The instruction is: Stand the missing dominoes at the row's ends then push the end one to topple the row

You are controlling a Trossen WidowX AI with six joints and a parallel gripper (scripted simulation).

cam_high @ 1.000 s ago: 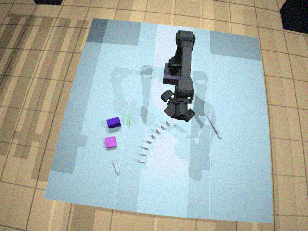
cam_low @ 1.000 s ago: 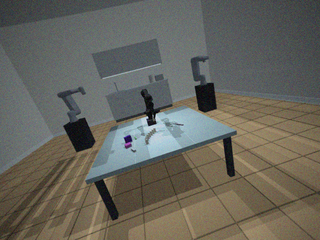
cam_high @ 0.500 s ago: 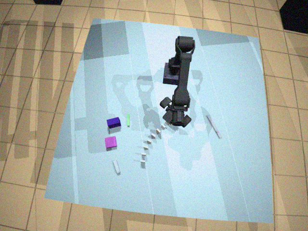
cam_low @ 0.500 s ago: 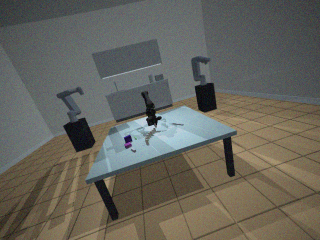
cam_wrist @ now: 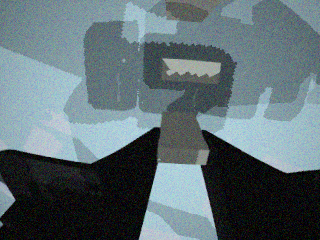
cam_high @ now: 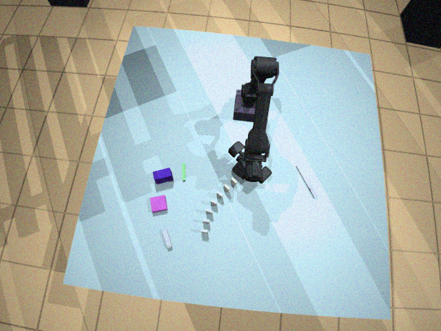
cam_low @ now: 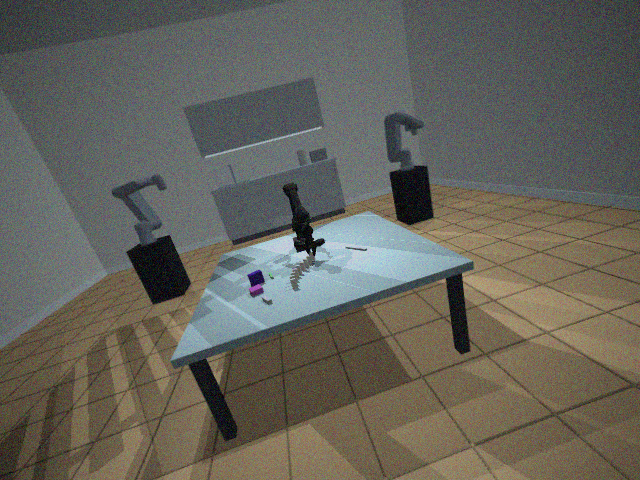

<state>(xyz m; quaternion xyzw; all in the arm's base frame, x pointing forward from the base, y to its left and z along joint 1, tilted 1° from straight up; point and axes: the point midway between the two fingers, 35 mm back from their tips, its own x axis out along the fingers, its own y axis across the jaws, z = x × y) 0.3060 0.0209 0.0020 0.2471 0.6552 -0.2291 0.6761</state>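
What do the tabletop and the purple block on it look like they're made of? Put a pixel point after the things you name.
The tabletop (cam_high: 342, 227) (cam_low: 403, 258) looks like smooth laminate or painted board: even pale blue, no grain showing. The purple block (cam_high: 162, 176) (cam_low: 255, 277) could be plastic or painted wood; its faces are one flat colour, without bright highlights.

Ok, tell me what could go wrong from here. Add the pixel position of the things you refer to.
The fingers (cam_high: 249, 182) (cam_low: 313, 254) hold a domino (cam_wrist: 183, 135) close to the near standing domino (cam_high: 233, 181) (cam_wrist: 191, 70); a small sideways drift might topple the row (cam_high: 213, 202) (cam_low: 298, 272). The held domino could also land too close for even spacing, or tip on release.
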